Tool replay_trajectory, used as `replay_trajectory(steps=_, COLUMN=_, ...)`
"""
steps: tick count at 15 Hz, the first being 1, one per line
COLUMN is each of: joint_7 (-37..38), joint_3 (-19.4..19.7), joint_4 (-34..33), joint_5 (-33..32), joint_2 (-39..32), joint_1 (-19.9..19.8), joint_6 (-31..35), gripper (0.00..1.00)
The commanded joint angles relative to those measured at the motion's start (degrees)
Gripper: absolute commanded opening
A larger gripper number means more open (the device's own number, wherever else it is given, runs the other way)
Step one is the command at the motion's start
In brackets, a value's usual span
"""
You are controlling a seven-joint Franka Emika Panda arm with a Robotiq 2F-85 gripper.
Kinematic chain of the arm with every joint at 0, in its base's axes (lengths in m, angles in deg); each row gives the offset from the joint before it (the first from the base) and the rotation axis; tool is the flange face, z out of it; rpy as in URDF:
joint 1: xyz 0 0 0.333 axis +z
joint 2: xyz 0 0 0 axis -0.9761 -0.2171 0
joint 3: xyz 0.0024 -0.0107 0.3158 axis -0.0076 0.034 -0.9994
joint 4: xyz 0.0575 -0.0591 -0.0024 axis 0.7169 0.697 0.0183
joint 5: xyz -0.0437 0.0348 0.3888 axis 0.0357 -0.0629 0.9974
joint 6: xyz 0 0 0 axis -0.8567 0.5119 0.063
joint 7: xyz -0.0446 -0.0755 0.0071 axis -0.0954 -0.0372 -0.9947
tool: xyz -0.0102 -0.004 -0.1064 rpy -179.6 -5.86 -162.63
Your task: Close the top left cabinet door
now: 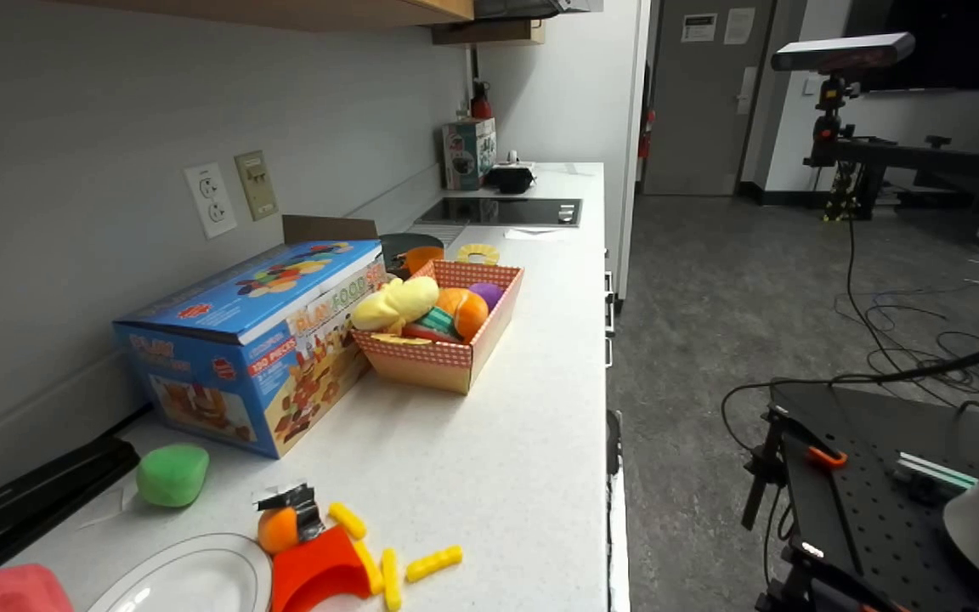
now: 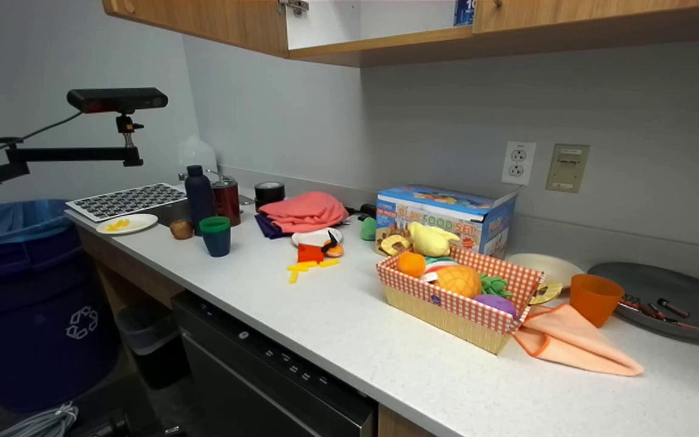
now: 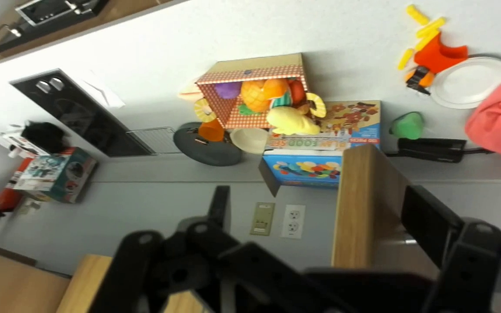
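Observation:
The wooden cabinet door (image 2: pixel 204 24) stands open at the top of an exterior view, swung out on its hinge from the cabinet opening (image 2: pixel 380 45). In the wrist view, which is upside down, a wooden door panel (image 3: pixel 355 208) stands edge-on between my fingers. My gripper (image 3: pixel 324 213) is wide open around that panel. The right finger is close to the panel's face, and I cannot tell whether it touches. A small bright metal piece (image 3: pixel 410 241) shows beside the right finger. The gripper is out of view in both exterior views.
Below, the counter (image 1: pixel 532 442) bears a blue play food box (image 1: pixel 243 297), a checked basket (image 1: pixel 421 365) of toy food and a plate (image 1: pixel 192 578). A closed cabinet door (image 2: pixel 543 15) adjoins the opening. A camera on an arm (image 2: pixel 118 100) stands at the left.

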Motion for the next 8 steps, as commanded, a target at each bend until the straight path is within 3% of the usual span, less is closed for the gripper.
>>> replay_trajectory(steps=1, joint_7=0.79, joint_3=-0.21, joint_4=-0.26, joint_5=-1.01, joint_2=0.0, joint_1=-1.24, joint_6=-0.43, gripper=1.0)
replay_trajectory(steps=8, joint_7=2.04, joint_3=-0.58, joint_4=-0.1, joint_5=-2.65, joint_2=-0.12, joint_1=-3.65, joint_6=-0.5, gripper=1.0)
